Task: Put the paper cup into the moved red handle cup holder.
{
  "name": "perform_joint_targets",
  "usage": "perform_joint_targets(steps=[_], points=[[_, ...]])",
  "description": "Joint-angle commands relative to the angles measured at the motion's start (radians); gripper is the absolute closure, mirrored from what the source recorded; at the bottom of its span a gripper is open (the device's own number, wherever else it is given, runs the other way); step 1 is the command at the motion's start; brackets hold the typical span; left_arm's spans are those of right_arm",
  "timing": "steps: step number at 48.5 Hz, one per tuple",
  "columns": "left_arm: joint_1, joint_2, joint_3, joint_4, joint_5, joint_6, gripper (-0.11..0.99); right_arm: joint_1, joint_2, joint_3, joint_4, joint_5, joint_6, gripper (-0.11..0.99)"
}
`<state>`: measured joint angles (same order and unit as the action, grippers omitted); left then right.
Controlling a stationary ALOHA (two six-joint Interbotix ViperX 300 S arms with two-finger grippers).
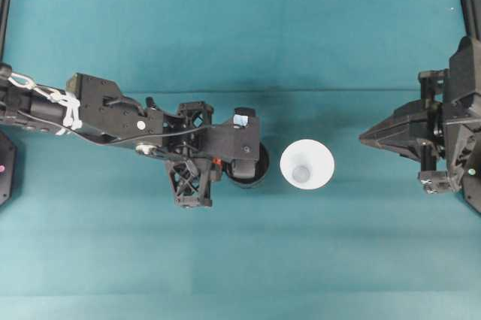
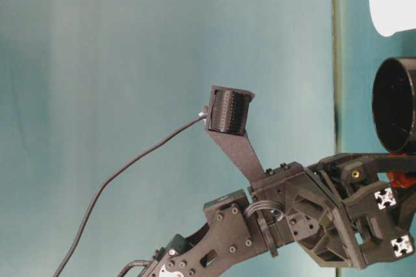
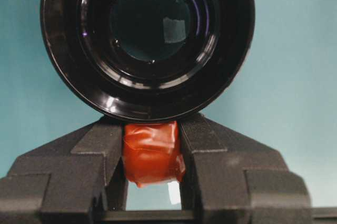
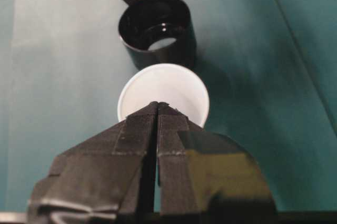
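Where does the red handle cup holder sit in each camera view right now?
Overhead: red handle cup holder left of centre, partly under the left tool.
Table-level: dark open cylinder on the table, at the picture's right edge.
Left wrist: fills the top; its red tab is pinched by the tool.
Right wrist: top centre.
Shared landmark: the paper cup beside it.

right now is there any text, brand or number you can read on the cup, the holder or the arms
No readable text in any view.
paper cup: plain white, no print.
red handle cup holder: glossy black, unmarked; its red handle is blank.
left claw: no lettering; small white patches on the left arm are too small to read.
right claw: plain black, no label.
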<state>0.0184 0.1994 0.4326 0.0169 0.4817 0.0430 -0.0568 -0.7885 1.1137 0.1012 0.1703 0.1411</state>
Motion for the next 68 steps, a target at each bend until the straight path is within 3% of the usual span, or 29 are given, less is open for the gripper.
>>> perform_joint_targets(steps=[1,24,26,34,37,46,59,68], points=[[-0.002,-0.006,-0.008,0.002,-0.008,0.002,0.62,-0.002,0.003,-0.015,0.003,-0.009,0.008,0.98],[-0.003,-0.006,0.002,0.002,-0.015,-0.003,0.60,-0.002,0.003,-0.014,0.003,-0.009,0.008,0.98],[-0.002,-0.008,0.002,0.002,-0.026,-0.003,0.54,-0.002,0.005,-0.014,0.003,-0.009,0.008,0.98],[-0.003,-0.008,0.006,0.002,-0.078,-0.002,0.06,-0.002,0.005,-0.014,0.003,-0.008,0.008,0.98],[-0.003,-0.008,0.008,0.002,-0.080,0.000,-0.04,-0.002,0.003,-0.012,0.003,-0.009,0.008,0.98],[-0.005,-0.017,0.034,0.002,-0.072,-0.009,0.02,-0.002,0.005,-0.014,0.003,-0.009,0.008,0.98],[-0.023,-0.120,0.089,0.002,-0.006,-0.012,0.02,-0.002,0.005,-0.017,0.003,-0.005,0.009,0.98],[-0.025,-0.267,0.175,0.002,0.023,-0.014,0.02,-0.005,0.026,-0.020,0.003,0.026,0.041,0.98]])
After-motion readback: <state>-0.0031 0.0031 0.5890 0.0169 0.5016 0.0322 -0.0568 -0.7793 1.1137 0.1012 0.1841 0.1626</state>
